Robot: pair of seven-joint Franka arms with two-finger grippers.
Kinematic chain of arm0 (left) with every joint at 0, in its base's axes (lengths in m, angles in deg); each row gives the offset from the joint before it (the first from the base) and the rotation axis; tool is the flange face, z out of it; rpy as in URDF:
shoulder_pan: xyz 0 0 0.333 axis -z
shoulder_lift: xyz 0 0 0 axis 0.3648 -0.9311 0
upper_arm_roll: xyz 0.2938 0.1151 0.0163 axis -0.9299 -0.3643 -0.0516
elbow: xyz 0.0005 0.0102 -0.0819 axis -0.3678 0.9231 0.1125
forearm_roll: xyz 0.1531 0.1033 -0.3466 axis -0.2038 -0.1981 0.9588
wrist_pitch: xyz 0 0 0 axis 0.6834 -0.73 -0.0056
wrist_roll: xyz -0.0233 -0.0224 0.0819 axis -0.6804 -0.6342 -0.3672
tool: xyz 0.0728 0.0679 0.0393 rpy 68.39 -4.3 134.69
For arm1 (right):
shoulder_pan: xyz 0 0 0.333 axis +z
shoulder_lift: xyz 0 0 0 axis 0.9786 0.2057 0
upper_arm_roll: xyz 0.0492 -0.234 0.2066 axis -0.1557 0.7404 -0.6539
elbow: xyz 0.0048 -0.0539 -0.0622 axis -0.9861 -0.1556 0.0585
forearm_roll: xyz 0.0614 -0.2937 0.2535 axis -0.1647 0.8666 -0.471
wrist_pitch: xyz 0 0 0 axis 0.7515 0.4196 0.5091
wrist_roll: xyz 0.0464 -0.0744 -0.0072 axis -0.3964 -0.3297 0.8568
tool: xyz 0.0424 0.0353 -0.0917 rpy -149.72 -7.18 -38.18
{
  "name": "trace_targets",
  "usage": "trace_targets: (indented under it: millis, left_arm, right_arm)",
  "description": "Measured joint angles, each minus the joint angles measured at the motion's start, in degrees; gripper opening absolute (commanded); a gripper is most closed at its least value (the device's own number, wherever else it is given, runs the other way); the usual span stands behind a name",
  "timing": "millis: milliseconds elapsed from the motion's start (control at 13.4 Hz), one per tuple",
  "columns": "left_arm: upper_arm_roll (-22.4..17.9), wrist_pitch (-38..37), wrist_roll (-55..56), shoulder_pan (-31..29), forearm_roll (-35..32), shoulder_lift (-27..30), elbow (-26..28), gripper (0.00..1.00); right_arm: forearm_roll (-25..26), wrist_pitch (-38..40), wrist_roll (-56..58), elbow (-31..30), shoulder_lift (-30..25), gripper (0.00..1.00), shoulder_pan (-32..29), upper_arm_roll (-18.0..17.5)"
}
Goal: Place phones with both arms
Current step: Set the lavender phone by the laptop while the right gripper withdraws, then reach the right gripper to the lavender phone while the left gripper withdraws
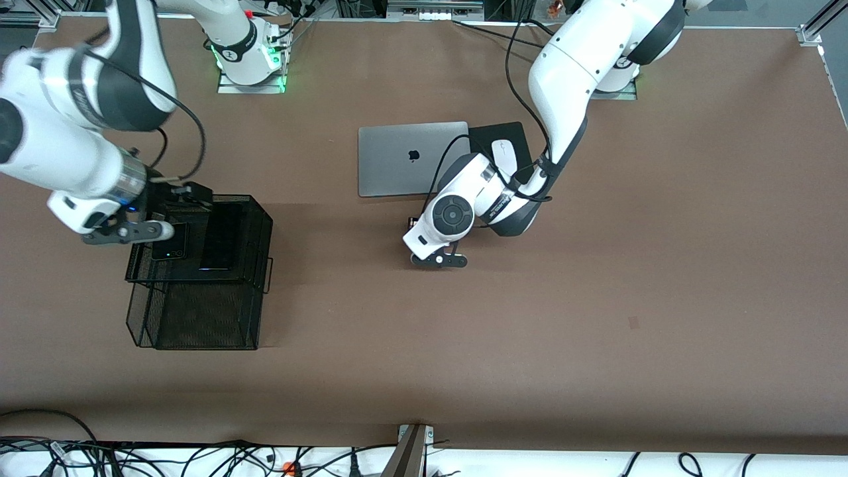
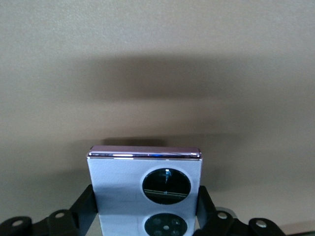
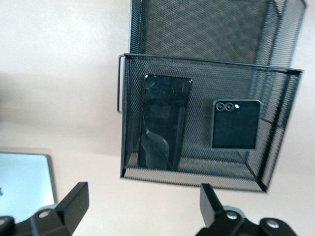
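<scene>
Spanning the frame, the brown table (image 1: 596, 318) carries a grey laptop (image 1: 413, 159) toward the edge by the robots' bases and a black mesh drawer rack (image 1: 199, 291) toward the right arm's end. The rack's open drawer holds the long slim black phone (image 3: 165, 122) beside the small square black phone (image 3: 235, 124). Right gripper (image 3: 142, 206), fingers spread empty, hangs over the drawer's edge. Left gripper (image 2: 147, 211), mid-table, clamps the pale lilac-white phone (image 2: 128, 182).
</scene>
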Motion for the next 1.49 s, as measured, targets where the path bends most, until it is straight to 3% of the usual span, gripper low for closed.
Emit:
trace_targets:
  millis: [75, 597, 821, 1119, 1343, 1493]
  left_arm:
    - [-0.25, 0.0, 0.0, -0.11, 0.0, 0.02, -0.12, 1.0]
    - [-0.47, -1.57, 0.01, -1.46, 0.0, 1.36, -1.25, 1.0]
    - [-0.75, -13.75, -1.38, -6.94, -0.01, 6.95, -3.25, 1.0]
    - [-1.18, -28.78, -12.08, -17.41, -1.47, 19.04, -3.95, 1.0]
    - [-1.38, -33.78, -21.61, -26.23, -4.56, 26.33, -3.9, 1.0]
    - [-1.45, -34.85, -27.3, -31.54, -4.86, 28.42, -3.77, 1.0]
  right_arm:
    - [0.0, 1.91, -0.58, 2.0, 0.0, 1.0, -0.01, 0.31]
    - [-0.05, 2.95, -7.21, 4.06, 2.41, 1.0, 0.48, -0.24]
    - [-0.14, 0.08, -11.05, 4.07, 4.52, 1.0, 2.66, -0.74]
    - [-2.59, -5.34, -21.06, 4.08, 8.06, 1.0, 8.54, -1.9]
    - [-5.62, -11.47, -31.67, 4.24, 11.68, 1.0, 11.33, -6.64]
    - [-6.05, -16.38, -40.2, 6.83, 15.32, 1.0, 11.94, -12.42]
